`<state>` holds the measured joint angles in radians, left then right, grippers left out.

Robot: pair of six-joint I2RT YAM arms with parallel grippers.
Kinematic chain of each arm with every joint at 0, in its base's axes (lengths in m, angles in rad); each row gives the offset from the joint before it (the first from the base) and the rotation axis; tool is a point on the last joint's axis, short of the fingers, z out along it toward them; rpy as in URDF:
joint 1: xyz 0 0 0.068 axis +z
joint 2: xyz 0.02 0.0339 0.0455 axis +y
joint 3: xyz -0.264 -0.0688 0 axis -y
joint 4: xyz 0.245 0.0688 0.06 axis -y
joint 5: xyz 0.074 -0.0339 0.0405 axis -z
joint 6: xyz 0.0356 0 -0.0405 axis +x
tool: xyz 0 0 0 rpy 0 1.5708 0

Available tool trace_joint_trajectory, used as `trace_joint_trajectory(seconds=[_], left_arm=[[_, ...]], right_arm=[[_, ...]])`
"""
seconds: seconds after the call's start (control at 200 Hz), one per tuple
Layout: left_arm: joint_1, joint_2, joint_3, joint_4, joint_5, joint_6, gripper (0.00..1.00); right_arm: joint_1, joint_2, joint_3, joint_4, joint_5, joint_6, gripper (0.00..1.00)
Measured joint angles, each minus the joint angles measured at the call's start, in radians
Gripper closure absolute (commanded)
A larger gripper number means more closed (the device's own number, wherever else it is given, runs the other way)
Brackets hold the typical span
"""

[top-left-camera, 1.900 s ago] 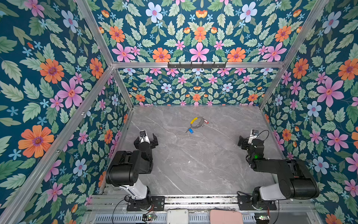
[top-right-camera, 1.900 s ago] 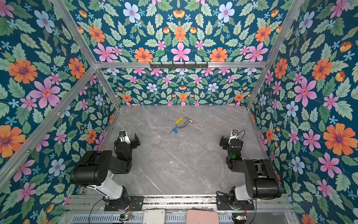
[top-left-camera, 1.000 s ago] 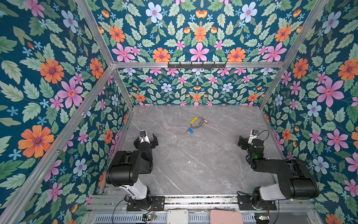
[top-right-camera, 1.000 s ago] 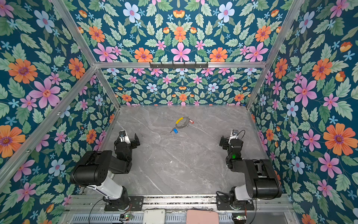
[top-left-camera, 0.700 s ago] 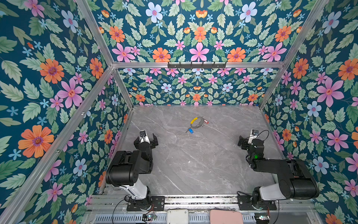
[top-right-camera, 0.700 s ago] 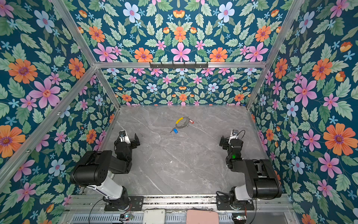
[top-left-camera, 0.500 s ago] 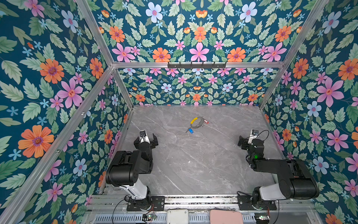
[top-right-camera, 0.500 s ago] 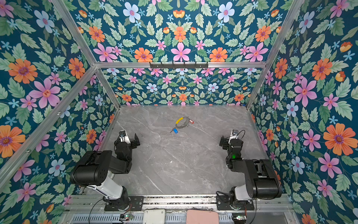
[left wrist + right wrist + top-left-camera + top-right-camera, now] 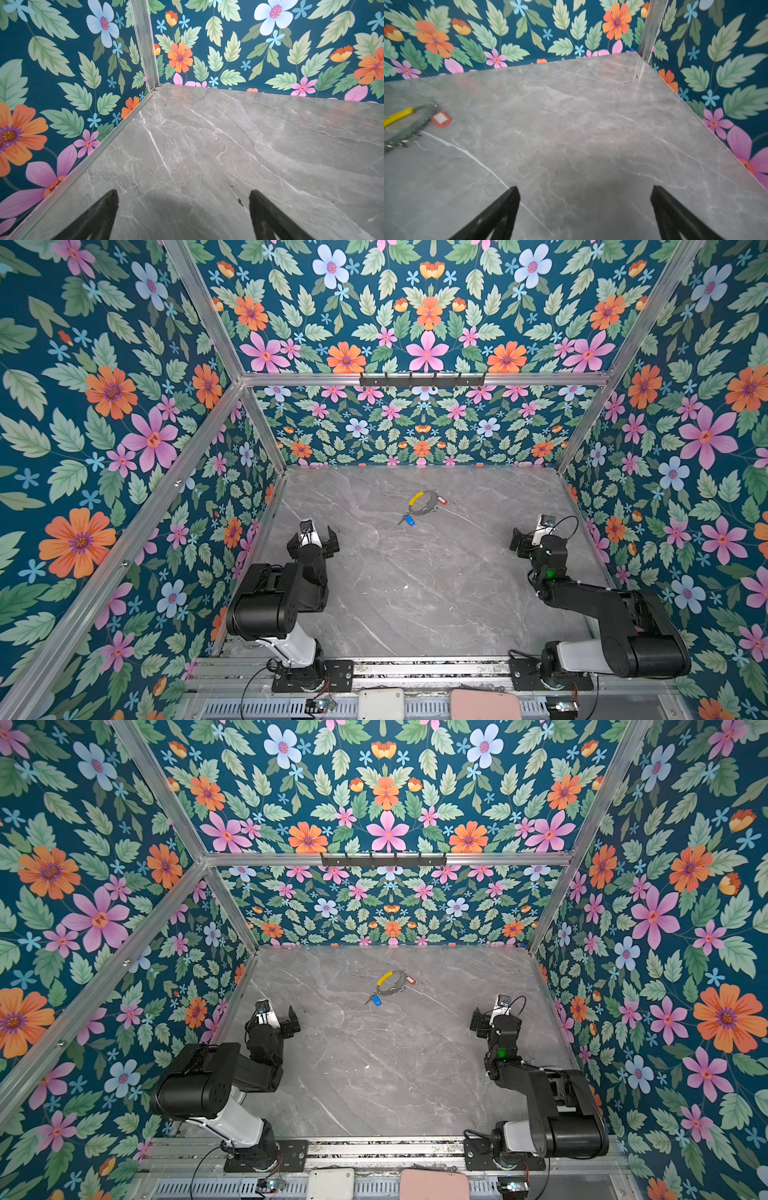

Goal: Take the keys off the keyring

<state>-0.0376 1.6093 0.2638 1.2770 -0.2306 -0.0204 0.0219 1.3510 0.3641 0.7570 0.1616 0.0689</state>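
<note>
Only the right arm has moved since the earlier pictures, its hand rising slightly: both arms sit folded at the near edge and the keyring lies where it lay.

The keyring (image 9: pixel 433 510) rests flat on the grey marble table (image 9: pixel 415 597), towards the far wall and about midway between the sides, in both top views (image 9: pixel 400 989). Its yellow sleeve (image 9: pixel 416 498) covers the arc on the far left. The blue-tagged key (image 9: pixel 409 520) hangs off the near-left rim and lies on the table outside the hoop. The red-tagged key (image 9: pixel 441 500) lies outside the right rim, touching it. Whether either key is still clipped to the ring is too small to tell.

The left hand (image 9: pixel 312 538) stays low by the left wall, released, its fingers (image 9: pixel 104 212) spread wide over bare table with nothing between them. The right hand (image 9: pixel 534 537) keeps to the right side, also released and empty, fingers (image 9: pixel 500 212) wide apart. Both hands are well apart from the keyring. In the right wrist view the ring (image 9: pixel 424 119), the yellow sleeve (image 9: pixel 398 116) and the red tag (image 9: pixel 441 118) show at the edge of the picture, well away from the fingertips.
</note>
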Motion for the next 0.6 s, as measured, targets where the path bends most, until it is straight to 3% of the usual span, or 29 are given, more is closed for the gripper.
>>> trace_joint_trajectory(seconds=[0.335, 0.535, 0.6], left_arm=[[-0.016, -0.174, 0.078, -0.211, -0.063, -0.007, 0.00], [-0.026, -0.342, 0.090, -0.313, -0.126, -0.130, 0.00], [-0.024, -0.390, 0.107, -0.355, -0.147, -0.217, 0.00]], right_arm=[[0.112, -0.106, 0.152, -0.276, 0.112, -0.040, 0.01], [0.115, -0.127, 0.253, -0.404, 0.181, 0.103, 0.01], [0.115, -0.135, 0.279, -0.473, 0.164, 0.218, 0.01]])
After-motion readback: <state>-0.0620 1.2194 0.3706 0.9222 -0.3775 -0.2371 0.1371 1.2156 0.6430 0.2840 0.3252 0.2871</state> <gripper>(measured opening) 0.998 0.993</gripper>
